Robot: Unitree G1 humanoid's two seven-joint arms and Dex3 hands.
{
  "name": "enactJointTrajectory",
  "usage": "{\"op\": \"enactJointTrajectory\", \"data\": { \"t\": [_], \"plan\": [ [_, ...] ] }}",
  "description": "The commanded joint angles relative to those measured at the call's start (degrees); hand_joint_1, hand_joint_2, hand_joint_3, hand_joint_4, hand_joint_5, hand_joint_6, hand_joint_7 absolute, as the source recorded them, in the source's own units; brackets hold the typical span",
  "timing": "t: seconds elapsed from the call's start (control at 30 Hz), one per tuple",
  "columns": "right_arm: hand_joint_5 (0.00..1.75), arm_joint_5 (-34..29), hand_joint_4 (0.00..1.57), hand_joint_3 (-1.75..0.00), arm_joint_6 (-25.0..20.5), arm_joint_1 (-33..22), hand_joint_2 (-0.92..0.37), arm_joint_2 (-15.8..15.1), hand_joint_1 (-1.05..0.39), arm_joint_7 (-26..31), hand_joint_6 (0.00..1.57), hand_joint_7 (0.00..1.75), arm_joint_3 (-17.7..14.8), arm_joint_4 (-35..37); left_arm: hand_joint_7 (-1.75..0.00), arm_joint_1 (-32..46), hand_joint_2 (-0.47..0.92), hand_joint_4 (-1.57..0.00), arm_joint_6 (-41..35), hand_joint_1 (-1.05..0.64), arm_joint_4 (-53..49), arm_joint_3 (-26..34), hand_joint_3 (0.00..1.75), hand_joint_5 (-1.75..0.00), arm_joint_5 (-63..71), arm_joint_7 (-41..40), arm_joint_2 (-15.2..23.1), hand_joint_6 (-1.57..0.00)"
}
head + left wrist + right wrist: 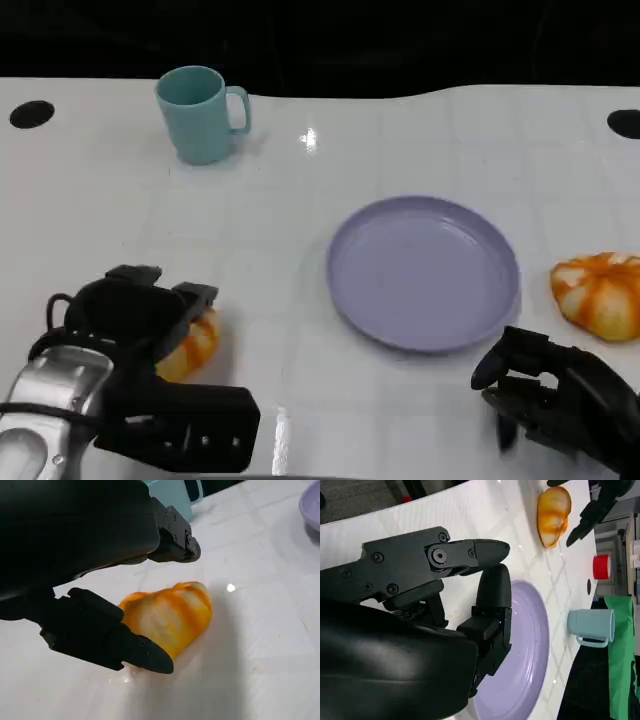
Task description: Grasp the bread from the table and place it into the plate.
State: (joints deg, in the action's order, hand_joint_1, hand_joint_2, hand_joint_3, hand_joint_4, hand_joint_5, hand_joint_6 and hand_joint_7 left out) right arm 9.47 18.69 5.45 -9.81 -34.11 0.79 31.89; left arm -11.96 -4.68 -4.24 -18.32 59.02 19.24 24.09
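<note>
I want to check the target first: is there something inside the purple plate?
Nothing lies in the plate; its bare purple surface shows. In the right wrist view the right hand covers part of it.

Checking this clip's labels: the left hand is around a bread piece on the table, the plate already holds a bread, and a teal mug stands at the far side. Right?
Not quite. The plate is empty, as the head view shows; the second bread piece lies on the table beside it. The left hand, its bread piece and the teal mug are as stated.

white table point(300, 330), teal mug point(200, 113), purple plate point(423, 272), two orange breads point(602, 294)
</note>
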Motion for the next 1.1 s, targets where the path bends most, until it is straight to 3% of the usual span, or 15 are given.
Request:
{"op": "enactJointTrajectory", "data": {
  "t": [0.03,0.3,0.4,0.47,0.5,0.53,0.6,0.63,0.7,0.73,0.77,0.8,0.87,1.1],
  "plan": [
    [1.75,-1.16,0.66,-0.29,-1.59,-1.68,-0.92,-1.28,-0.51,0.13,0.66,1.36,0.21,0.43,0.00,-2.21,0.76,-0.08,-0.76,-0.39,-2.83,-1.34,0.01,-0.05,-0.47,-2.07,0.45,-0.22],
    [1.75,-0.79,0.65,-0.29,-1.51,-1.98,-0.92,-1.13,-0.50,-0.18,0.67,1.37,0.07,0.17,-0.02,-5.07,0.80,-0.14,-1.24,-0.37,-11.41,-3.92,0.02,-0.07,-2.22,-6.44,-0.64,-0.26],
    [1.75,-0.66,0.65,-0.29,-1.67,-1.97,-0.92,-1.07,-0.50,-0.27,0.67,1.37,0.04,0.13,-0.04,-5.03,0.88,-0.26,0.05,-0.32,-12.66,-3.60,0.06,-0.12,-4.11,-9.39,-0.69,-0.34],
    [1.75,-0.53,0.65,-0.29,-1.69,-1.92,-0.92,-1.10,-0.50,-0.48,0.66,1.37,-0.01,0.24,-0.05,-4.86,0.89,-0.52,2.27,-0.24,-13.98,-3.22,0.19,-0.26,-5.60,-13.77,-0.68,-0.52],
    [1.75,-0.48,0.65,-0.29,-1.59,-1.88,-0.92,-1.11,-0.50,-0.57,0.66,1.38,-0.04,0.35,-0.03,-4.79,0.80,-0.57,3.55,-0.23,-14.73,-3.09,0.39,-0.39,-6.27,-16.06,-0.59,-0.59],
    [1.75,-0.44,0.65,-0.29,-1.41,-1.85,-0.92,-1.11,-0.50,-0.66,0.66,1.38,-0.07,0.48,-0.06,-4.84,0.70,-0.60,4.64,-0.21,-15.51,-3.03,0.65,-0.91,-6.92,-17.75,-0.52,-0.74],
    [1.75,-0.34,0.65,-0.29,-1.47,-1.78,-0.92,-1.13,-0.51,-0.83,0.66,1.38,-0.11,0.55,-0.10,-5.18,0.66,-0.64,6.08,-0.20,-17.10,-2.82,0.84,-1.43,-8.65,-19.42,-0.62,-0.91],
    [1.75,-0.36,0.65,-0.29,-1.59,-1.76,-0.92,-1.16,-0.51,-0.85,0.66,1.38,-0.10,0.51,-0.13,-5.36,0.63,-0.67,6.38,-0.20,-17.62,-2.79,0.92,-1.57,-9.35,-19.62,-0.67,-1.00],
    [1.75,-0.15,0.65,-0.29,-1.47,-1.64,-0.92,-1.10,-0.51,-1.12,0.66,1.39,-0.23,0.74,-0.21,-5.76,0.55,-0.72,6.65,-0.19,-18.64,-2.91,1.00,-1.69,-10.42,-19.87,-0.72,-1.11],
    [1.75,-0.31,0.65,-0.29,-1.36,-1.60,-0.92,-1.14,-0.51,-1.01,0.66,1.39,-0.21,0.85,-0.63,-5.93,0.50,-0.73,7.05,-0.18,-19.21,-3.13,1.06,-1.72,-10.55,-20.51,-0.60,-0.99],
    [1.75,-0.36,0.65,-0.29,-1.20,-1.52,-0.92,-1.13,-0.51,-1.00,0.66,1.39,-0.24,1.08,-1.27,-6.08,0.48,-0.74,7.34,-0.17,-19.68,-3.34,1.15,-1.73,-10.70,-20.99,-0.49,-0.75],
    [1.75,-0.45,0.65,-0.29,-1.16,-1.44,-0.92,-1.14,-0.51,-0.94,0.66,1.39,-0.24,1.24,-1.50,-6.24,0.48,-0.74,7.59,-0.17,-20.12,-3.49,1.19,-1.74,-10.89,-21.35,-0.40,-0.65],
    [1.75,-0.54,0.65,-0.29,-1.43,-1.41,-0.92,-1.12,-0.51,-0.75,0.66,1.39,-0.20,1.13,-1.70,-6.79,0.50,-0.73,8.20,-0.17,-21.80,-3.49,1.24,-1.75,-11.73,-22.01,-0.49,-0.55],
    [1.75,-0.74,0.66,-0.29,-1.21,-1.30,-0.92,-0.98,-0.50,-0.45,0.66,1.39,-0.10,1.25,-1.75,-8.91,0.46,-0.72,12.86,-0.15,-29.57,-3.21,1.30,-1.75,-14.19,-28.64,-1.07,-0.48]
  ]
}}
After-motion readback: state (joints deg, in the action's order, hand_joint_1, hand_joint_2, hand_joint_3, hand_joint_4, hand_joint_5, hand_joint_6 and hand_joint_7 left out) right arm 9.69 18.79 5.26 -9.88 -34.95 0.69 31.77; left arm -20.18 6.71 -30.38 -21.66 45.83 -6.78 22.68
